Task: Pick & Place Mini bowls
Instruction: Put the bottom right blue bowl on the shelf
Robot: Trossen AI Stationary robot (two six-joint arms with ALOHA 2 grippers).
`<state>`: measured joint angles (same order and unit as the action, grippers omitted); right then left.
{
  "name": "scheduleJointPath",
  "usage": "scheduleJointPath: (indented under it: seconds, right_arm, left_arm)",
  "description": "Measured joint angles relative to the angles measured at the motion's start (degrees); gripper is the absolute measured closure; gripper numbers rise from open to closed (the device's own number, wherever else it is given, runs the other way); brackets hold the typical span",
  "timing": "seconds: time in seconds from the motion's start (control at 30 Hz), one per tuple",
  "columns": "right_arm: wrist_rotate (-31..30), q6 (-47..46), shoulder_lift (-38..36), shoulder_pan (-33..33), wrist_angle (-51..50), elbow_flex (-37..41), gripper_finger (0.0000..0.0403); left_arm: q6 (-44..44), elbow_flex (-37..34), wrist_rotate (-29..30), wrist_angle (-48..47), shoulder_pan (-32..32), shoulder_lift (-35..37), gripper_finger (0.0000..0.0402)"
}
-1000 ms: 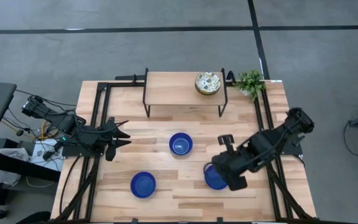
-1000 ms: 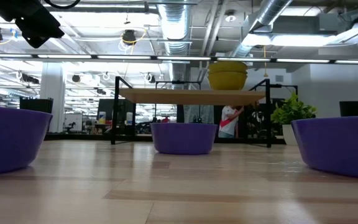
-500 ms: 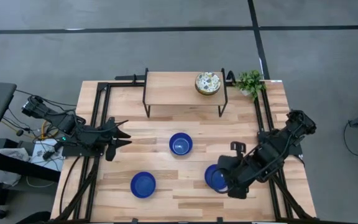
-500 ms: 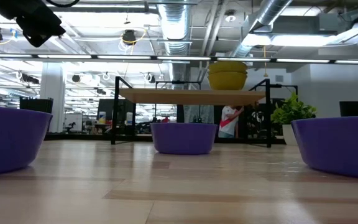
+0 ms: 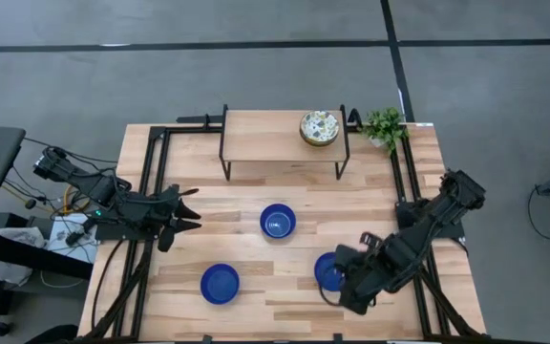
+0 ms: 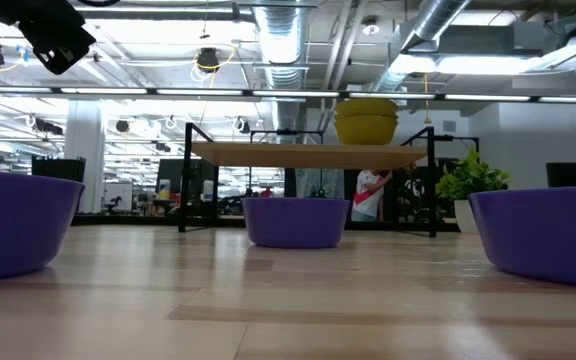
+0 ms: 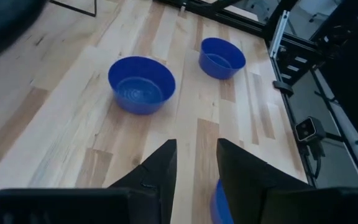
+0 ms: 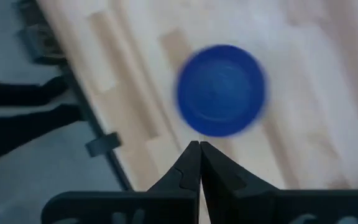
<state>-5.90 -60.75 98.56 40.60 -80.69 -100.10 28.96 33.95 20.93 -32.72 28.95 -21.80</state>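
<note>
The right gripper [image 5: 349, 291], closed and empty, hangs over the near-right blue bowl [image 5: 329, 272] on the bench [image 5: 256, 205]; descending with fingers pinched could strike the rim and skid the bowl away.

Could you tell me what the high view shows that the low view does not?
Only the high view shows the cream-white floral-speckled bowls from above, stacked on the raised wooden shelf, and the dark right gripper with shut jaws beside the right glossy blue bowl.

Only the low view shows the room beyond the table: ceiling ducts and a person in white and red far behind.

Both show three blue bowls on the wooden table, the shelf, the small green potted plant and part of the left arm.
</note>
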Motion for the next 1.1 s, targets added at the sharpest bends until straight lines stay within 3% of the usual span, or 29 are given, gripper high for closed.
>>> scheduleJointPath:
  seconds: [0.3, 0.5, 0.83, 1.1]
  right_arm:
    - [0.02, 14.48, 0.00, 3.17, 19.64, 9.86, 0.0403]
    - [0.03, 15.39, 0.02, 1.99, 23.68, 13.19, 0.0388]
    - [4.30, 18.11, 0.17, 0.54, 28.16, 18.54, 0.0302]
    - [5.18, 20.96, 0.20, 0.65, 31.19, 23.21, 0.0281]
  left_arm:
    - [-0.52, 0.00, -0.50, 0.22, -0.02, -0.02, 0.0289]
    - [-0.44, 0.00, -3.30, 0.42, -0.01, 0.00, 0.0289]
    - [-0.18, 0.00, -3.93, 0.75, -0.01, -0.02, 0.0289]
    - [-0.18, 0.00, -3.90, 0.95, -0.02, -0.01, 0.0289]
